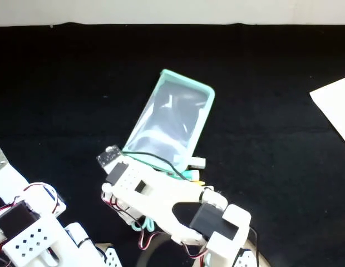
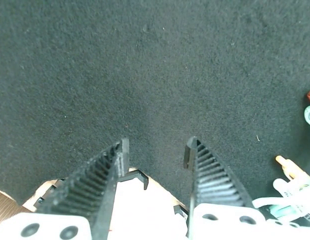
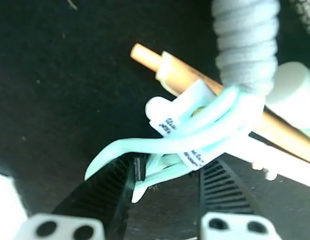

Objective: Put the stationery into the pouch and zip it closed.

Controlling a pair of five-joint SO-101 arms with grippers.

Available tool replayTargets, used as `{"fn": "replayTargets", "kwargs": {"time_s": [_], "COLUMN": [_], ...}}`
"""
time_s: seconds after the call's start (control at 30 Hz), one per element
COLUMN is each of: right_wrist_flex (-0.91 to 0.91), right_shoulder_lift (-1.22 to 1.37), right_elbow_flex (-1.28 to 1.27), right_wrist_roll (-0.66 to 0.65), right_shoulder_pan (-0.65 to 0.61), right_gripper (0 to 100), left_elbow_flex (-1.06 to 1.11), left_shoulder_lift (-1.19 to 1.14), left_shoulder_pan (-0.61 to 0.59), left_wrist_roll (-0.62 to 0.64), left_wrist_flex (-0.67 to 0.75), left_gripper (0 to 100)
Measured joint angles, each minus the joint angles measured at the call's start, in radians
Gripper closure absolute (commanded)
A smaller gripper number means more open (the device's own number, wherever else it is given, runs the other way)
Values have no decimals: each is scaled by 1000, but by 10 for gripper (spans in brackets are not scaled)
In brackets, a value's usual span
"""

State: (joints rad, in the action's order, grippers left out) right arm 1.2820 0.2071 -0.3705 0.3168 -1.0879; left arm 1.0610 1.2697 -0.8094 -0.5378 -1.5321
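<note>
The clear pouch with mint trim lies tilted at the table's middle. Its near end is under my right arm. A tan pen and a white item lie at that end; the pen's tip and a white piece stick out there. My right gripper is open around a loose mint cord with a white label. My left gripper is open above bare black cloth, off to the near left, and holds nothing. The pen shows at its view's edge.
A white sheet lies at the table's right edge. A mint loop pokes out under the right arm near the front. The left arm sits at the near left corner. Black cloth covers the table.
</note>
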Motion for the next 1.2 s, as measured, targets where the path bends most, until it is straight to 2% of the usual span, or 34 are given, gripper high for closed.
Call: {"fn": "replayTargets", "kwargs": {"time_s": [0.27, 0.4, 0.73, 0.93, 1.07, 1.2], "right_wrist_flex": [-2, 60, 321, 431, 442, 442], "right_shoulder_lift": [0, -26, -420, -609, -669, -683], "right_elbow_flex": [0, 66, 526, 778, 870, 891], "right_wrist_roll": [-37, -38, -176, -206, -207, -207], "right_shoulder_pan": [11, 9, 23, 120, 186, 190], "right_gripper": [993, 993, 993, 993, 993, 993], "left_elbow_flex": [0, 0, 0, 0, -54, -210], "left_shoulder_lift": [0, 0, 0, 0, -2, 0], "left_shoulder_pan": [0, 0, 0, 3, 118, 324], "left_wrist_roll": [0, 0, 0, 0, 12, 92], "left_wrist_flex": [0, 0, 0, 0, -18, -89], "left_gripper": [804, 804, 801, 802, 801, 801]}}
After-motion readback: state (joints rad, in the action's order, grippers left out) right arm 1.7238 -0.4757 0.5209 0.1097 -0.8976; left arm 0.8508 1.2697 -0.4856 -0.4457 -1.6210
